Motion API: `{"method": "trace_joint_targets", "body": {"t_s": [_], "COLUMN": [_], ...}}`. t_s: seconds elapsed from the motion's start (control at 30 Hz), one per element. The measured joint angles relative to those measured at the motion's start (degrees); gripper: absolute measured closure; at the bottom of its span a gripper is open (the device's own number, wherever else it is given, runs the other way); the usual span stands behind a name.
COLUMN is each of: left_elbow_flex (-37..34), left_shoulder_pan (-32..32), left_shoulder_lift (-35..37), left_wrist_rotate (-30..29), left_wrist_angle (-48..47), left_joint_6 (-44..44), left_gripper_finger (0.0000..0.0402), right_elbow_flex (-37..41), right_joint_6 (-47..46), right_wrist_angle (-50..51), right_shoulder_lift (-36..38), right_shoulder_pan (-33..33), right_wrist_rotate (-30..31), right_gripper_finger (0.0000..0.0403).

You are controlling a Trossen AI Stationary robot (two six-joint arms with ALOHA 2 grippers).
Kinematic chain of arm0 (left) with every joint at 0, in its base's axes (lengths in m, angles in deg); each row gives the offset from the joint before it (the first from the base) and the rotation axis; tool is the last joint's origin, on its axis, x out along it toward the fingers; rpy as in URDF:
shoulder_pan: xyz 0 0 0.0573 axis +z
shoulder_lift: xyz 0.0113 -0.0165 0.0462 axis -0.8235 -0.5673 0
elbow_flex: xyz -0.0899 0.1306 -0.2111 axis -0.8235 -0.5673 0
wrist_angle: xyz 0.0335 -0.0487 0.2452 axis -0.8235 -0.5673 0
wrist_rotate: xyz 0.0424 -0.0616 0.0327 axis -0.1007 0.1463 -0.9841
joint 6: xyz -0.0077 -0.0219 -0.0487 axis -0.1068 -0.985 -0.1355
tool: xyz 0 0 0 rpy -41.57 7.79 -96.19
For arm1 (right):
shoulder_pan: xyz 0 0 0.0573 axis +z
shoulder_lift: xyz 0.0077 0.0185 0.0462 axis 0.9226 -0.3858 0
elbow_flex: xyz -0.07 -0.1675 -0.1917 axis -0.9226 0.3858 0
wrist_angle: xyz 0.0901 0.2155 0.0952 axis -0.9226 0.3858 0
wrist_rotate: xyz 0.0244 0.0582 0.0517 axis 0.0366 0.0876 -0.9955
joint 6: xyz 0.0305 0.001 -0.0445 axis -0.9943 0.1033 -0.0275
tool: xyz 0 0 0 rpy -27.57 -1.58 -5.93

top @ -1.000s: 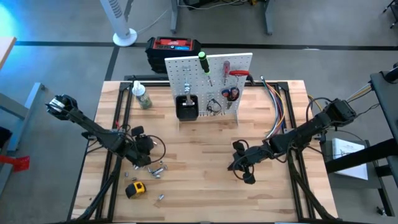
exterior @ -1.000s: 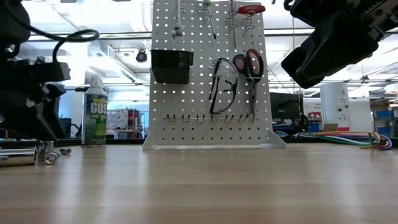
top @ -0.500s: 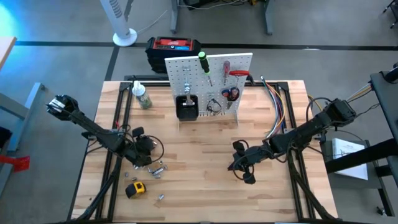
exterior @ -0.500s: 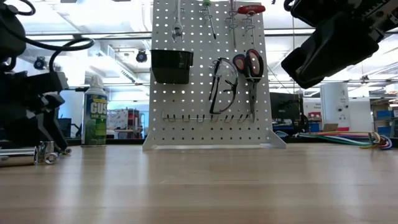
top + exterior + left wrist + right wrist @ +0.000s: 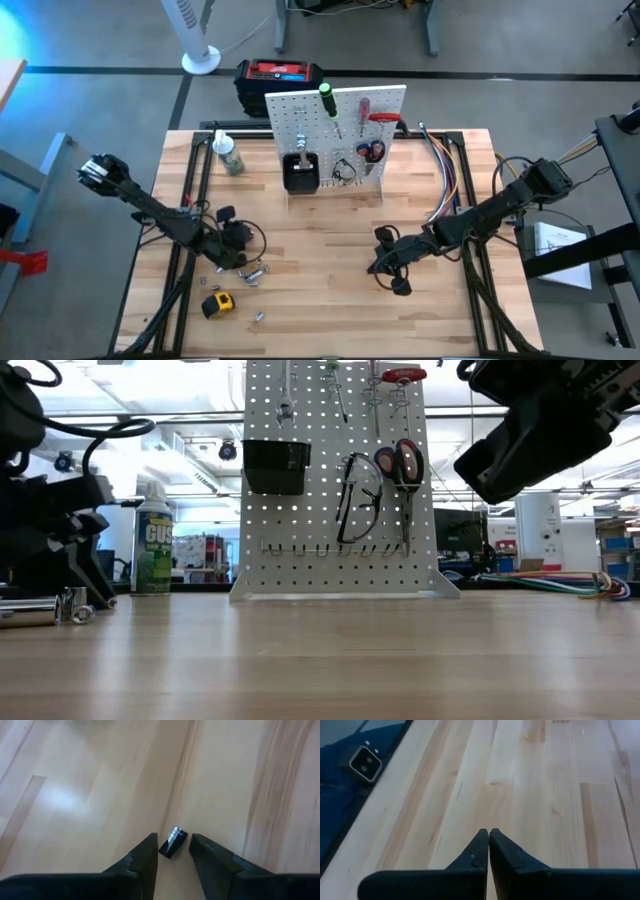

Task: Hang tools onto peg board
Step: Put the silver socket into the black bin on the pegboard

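Observation:
The white peg board [image 5: 335, 130] stands at the table's far middle, with a green-handled screwdriver [image 5: 327, 100], a red screwdriver [image 5: 364, 108], glasses [image 5: 358, 500] and red-handled scissors [image 5: 400, 465] hung on it. A yellow tape measure [image 5: 217, 303] and silver pieces [image 5: 255, 270] lie near the left front. My left gripper [image 5: 173, 851] is low over the table, open, with a small dark-and-silver cylinder [image 5: 173, 842] lying between its fingertips. My right gripper [image 5: 489, 840] hangs shut above the table's right half [image 5: 388, 270], with nothing in it. My left gripper has one finger [image 5: 148, 851] on each side of the small cylinder, slanting down at it. The cylinder lies on the table. I cannot tell whether either finger touches it.
A green-labelled bottle [image 5: 228, 155] stands left of the board, and a black bin [image 5: 300, 172] hangs on the board's front. A red-and-black box [image 5: 280, 75] sits behind the table. Coloured cables [image 5: 445, 170] run along the right side. Bare wood lies between the two arms.
My left gripper has sunk a little toward the table beside the silver pieces. My right arm has kept still.

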Motion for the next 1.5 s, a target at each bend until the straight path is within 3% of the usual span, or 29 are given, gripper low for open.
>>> {"method": "trace_joint_targets", "body": {"t_s": [0.4, 0.7, 0.8, 0.87, 0.97, 1.1, 1.23, 1.5], "left_elbow_flex": [-0.04, 0.00, -0.04, -0.04, 1.03, 3.44, 6.52, 13.17], "left_shoulder_pan": [0.11, 0.09, 0.09, 0.09, 0.09, 0.17, 0.47, 3.09], "left_shoulder_lift": [-3.51, -4.17, -4.13, -4.13, -4.15, -4.29, -4.14, -3.69], "left_wrist_rotate": [1.35, 2.07, 2.47, 2.73, 2.85, 3.44, 6.19, 2.71], "left_wrist_angle": [5.70, 5.56, 5.65, 6.14, 5.62, 4.30, 2.22, 1.68], "left_joint_6": [-1.98, -10.40, -12.48, -12.56, -12.23, -11.54, -10.53, -2.88], "left_gripper_finger": [0.0288, 0.0288, 0.0305, 0.0332, 0.0377, 0.0378, 0.0380, 0.0380], "right_elbow_flex": [0.07, 0.11, 0.11, 0.11, 0.11, 0.13, 0.13, 0.13], "right_joint_6": [-1.41, -2.22, -2.19, -1.29, -1.37, -4.30, -4.58, -3.79], "right_wrist_angle": [0.21, 1.05, 1.05, 1.51, 5.12, 9.49, 10.17, 10.17], "right_shoulder_lift": [0.01, 0.01, 0.01, 0.03, 0.63, 2.31, 5.24, 11.87], "right_shoulder_pan": [0.04, 0.02, 0.02, 0.03, 0.04, -0.04, 0.00, 0.02], "right_wrist_rotate": [0.00, 0.02, 0.17, 2.30, 10.23, 17.62, 17.94, 18.12], "right_gripper_finger": [0.0403, 0.0403, 0.0403, 0.0403, 0.0403, 0.0403, 0.0403, 0.0403]}}
